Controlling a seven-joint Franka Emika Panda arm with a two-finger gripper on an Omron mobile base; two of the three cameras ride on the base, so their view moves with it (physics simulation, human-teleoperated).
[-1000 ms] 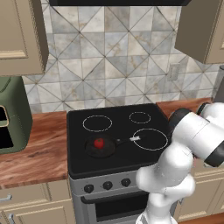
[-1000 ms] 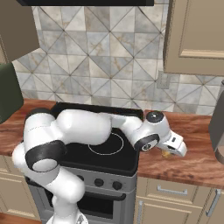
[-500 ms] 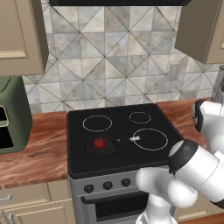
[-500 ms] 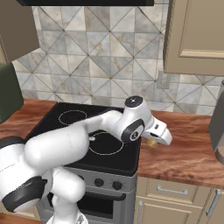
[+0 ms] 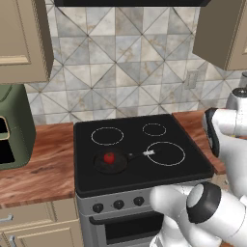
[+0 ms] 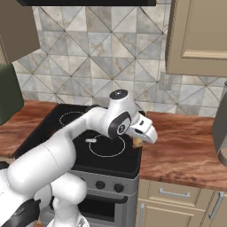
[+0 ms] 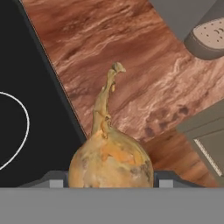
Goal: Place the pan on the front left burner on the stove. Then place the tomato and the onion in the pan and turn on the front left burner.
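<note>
Black glass tops the stove, which carries 4 white rings and sits between 2 stretches of reddish wooden counter; grey diamond-patterned tiles cover the wall behind, tan cabinets hang above, and a green appliance stands on the counter at the far left. On the front left burner rests the pan, its thin handle with a silvery tip reaching right toward the large front right ring; the tomato lies inside the pan.

In the right base view the white arm reaches across the stove to its right edge, the hand angled down and rightward over the seam between glass and wood; the gripper is clamped on the onion, a yellowish-tan bulb seen close between the 2 finger tips in the hand view, its dry stalk pointing away from the camera. Under it in that view run the stove's right edge, an arc of a white ring and the wood grain; a grey object I cannot identify stands on the counter further off.
</note>
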